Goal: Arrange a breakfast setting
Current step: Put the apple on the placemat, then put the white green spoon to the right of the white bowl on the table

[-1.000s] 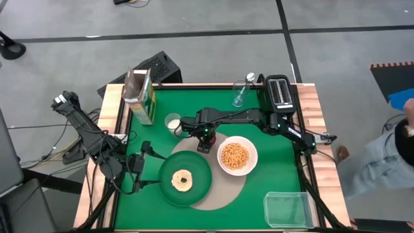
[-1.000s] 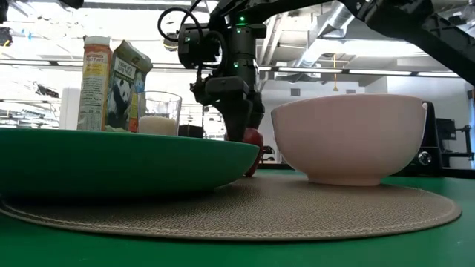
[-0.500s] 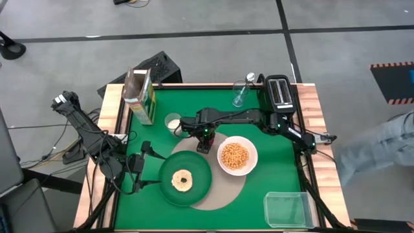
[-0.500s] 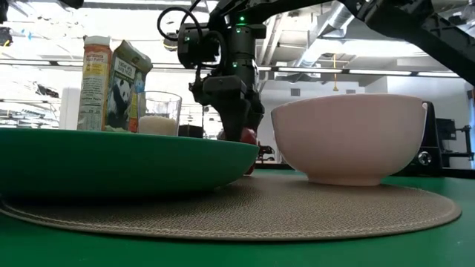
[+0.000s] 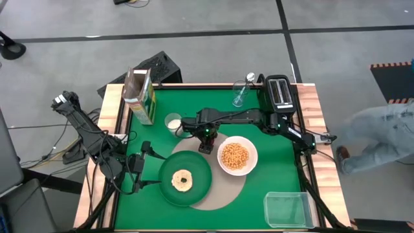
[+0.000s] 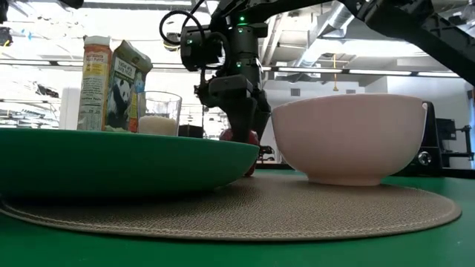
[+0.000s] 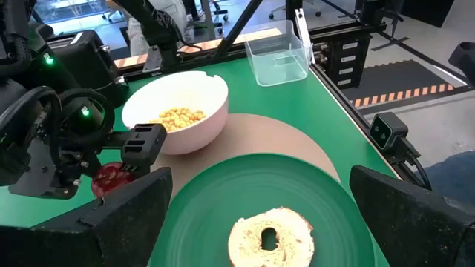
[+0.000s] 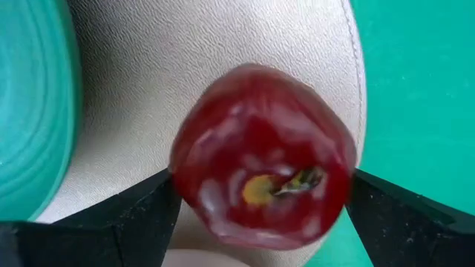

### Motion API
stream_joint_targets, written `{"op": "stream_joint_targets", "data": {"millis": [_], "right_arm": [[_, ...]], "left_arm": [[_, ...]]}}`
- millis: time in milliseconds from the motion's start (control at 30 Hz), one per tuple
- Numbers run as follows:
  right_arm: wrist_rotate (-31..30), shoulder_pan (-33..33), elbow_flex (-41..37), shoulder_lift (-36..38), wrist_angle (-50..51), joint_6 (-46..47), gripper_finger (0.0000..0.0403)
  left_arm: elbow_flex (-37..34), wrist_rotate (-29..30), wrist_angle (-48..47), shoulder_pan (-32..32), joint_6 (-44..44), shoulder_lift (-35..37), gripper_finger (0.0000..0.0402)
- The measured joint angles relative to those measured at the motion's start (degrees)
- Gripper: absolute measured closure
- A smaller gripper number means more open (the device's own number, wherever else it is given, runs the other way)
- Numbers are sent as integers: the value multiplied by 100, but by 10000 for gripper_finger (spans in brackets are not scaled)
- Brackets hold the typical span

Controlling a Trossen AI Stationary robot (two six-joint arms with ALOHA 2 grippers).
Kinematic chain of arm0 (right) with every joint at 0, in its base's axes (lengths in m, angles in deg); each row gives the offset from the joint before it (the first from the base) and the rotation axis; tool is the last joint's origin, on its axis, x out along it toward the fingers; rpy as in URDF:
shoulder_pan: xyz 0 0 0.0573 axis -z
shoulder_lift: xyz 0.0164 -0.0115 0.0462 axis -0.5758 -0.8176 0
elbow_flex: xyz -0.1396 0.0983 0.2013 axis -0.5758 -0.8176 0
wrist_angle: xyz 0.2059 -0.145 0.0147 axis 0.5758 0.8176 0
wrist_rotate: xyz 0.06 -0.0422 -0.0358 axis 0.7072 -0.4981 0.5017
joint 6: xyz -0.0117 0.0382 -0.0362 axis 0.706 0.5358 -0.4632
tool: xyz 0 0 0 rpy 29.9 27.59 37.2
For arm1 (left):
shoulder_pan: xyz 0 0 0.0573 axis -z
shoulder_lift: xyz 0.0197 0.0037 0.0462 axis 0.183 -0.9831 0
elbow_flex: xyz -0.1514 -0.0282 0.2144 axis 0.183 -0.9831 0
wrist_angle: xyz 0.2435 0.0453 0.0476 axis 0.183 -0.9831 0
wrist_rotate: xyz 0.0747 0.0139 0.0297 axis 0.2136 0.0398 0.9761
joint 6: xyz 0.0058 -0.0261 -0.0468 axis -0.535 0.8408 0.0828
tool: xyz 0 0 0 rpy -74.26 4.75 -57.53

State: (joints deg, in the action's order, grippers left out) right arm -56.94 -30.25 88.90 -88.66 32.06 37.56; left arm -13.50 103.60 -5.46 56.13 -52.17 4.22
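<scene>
Now right gripper (image 5: 205, 146) pinching red apple (image 8: 261, 187) from both sides, low over far edge of beige placemat (image 5: 228, 188), between green plate (image 5: 202, 184) and cereal bowl (image 5: 237, 156). Left gripper (image 5: 143, 169) spread, waiting left of plate.

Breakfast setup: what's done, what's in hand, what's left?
Done: plate with bagel and bowl of cereal sit on the placemat. In hand: right gripper holds the apple low over the mat's edge. Left: release it; spoon still in the glass by the toaster. The left gripper waits by the plate.
</scene>
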Motion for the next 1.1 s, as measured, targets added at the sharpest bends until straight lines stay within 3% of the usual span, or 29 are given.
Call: {"op": "stream_joint_targets", "data": {"millis": [500, 700, 933, 1100], "right_arm": [[-54, -120, 624, 144, 223, -181, 22], [-454, -75, 614, 328, 495, -152, 22], [-592, -70, 614, 987, 347, -236, 22], [-1035, -28, 616, 1506, 312, -238, 22]], "left_arm": [[0, -2, 2, 0, -8, 0, 3], [0, -4, 3, -1, -10, -2, 3], [0, 7, 2, -2, -4, -2, 3], [0, 14, 4, 0, 12, -2, 3]]}}
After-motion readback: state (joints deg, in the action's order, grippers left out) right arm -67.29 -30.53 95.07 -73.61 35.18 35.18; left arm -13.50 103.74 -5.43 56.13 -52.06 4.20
